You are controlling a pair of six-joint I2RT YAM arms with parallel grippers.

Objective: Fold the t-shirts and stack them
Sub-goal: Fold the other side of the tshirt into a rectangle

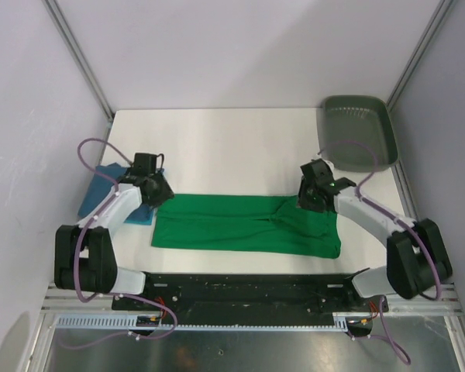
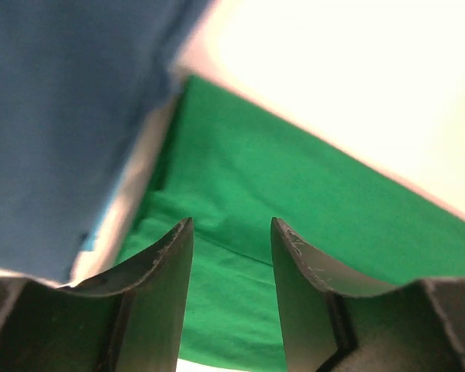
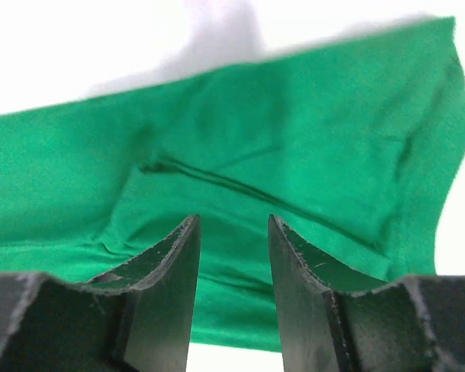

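Note:
The green t-shirt [image 1: 244,225] lies folded into a long strip across the near middle of the table. The teal blue t-shirt [image 1: 112,195] lies folded at the left, partly under my left arm. My left gripper [image 1: 156,194] is open and empty just above the green shirt's left end [image 2: 294,201], with the blue shirt [image 2: 62,124] beside it. My right gripper [image 1: 314,203] is open and empty above the green shirt's right end [image 3: 294,155]. Nothing is between either pair of fingers.
A dark grey-green plastic tray [image 1: 359,132] stands at the far right corner. The white table [image 1: 232,147] stretches behind the shirts. Grey walls close in the left, right and back.

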